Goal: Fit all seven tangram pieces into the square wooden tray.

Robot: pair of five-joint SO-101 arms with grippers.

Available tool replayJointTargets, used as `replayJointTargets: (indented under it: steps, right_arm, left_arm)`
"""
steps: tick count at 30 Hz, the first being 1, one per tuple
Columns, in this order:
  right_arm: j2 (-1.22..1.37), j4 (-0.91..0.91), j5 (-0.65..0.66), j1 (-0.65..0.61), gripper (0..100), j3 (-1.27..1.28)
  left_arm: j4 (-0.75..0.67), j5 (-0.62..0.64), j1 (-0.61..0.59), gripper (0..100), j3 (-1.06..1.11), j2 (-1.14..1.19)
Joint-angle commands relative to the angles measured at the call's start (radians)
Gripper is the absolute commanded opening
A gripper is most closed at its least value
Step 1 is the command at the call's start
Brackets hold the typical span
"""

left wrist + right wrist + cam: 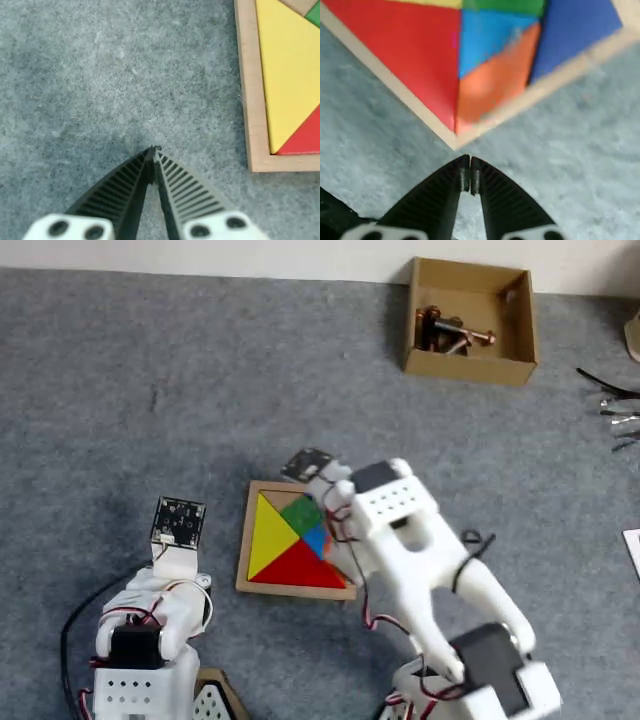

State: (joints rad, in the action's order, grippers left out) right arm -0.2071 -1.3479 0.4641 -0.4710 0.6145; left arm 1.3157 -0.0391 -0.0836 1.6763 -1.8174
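Pieces of the tangram lie flat in the square wooden tray (242, 545), which sits on the grey desk (150, 390) a little toward 6 o'clock from its middle. From where I stand over the desk, the yellow triangle (266, 535) fills the tray's 9 o'clock side and the red triangle (300, 566) its 6 o'clock side. The green piece (300, 512) lies toward 12 o'clock, and the light blue piece (314, 540) is just past the centre toward 3 o'clock. Up close, the orange piece (490, 90) lies against the rim beside the red one, touching it. The dark blue piece (570, 35) lies on its other side. A pale patch shows between yellow and green near the rim; I cannot tell whether it is a piece or bare wood.

The left arm (140, 640) stands at 7 o'clock. The left tool (152, 150) is pinched together with nothing in it, over bare desk just beside the tray's 7 o'clock corner, not touching it. The right arm (430, 570) comes in from 5 o'clock and covers the tray's 3 o'clock side. The right tool (470, 162) is likewise closed and empty, just off the corner where red and orange meet.

A cardboard box (468, 368) with copper-coloured metal bits (450, 332) inside sits at 1 o'clock, well apart from the tray.
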Motion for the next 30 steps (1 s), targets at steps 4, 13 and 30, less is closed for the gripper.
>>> replayJointTargets:
  steps: [4, 13, 30]
  right_arm:
    - [-0.173, 0.015, 0.091, 0.183, 0.5, 0.082]
    - [-0.4, 0.11, 0.086, 0.266, 0.5, 0.271]
    - [-0.754, 0.295, -0.112, 0.268, 0.5, 0.564]
  left_arm:
    - [0.005, -0.005, -0.008, 1, 0.019, -0.005]
    - [0.005, -0.005, -0.008, 1, 0.019, -0.005]
    - [0.005, -0.005, -0.008, 1, 0.019, -0.005]
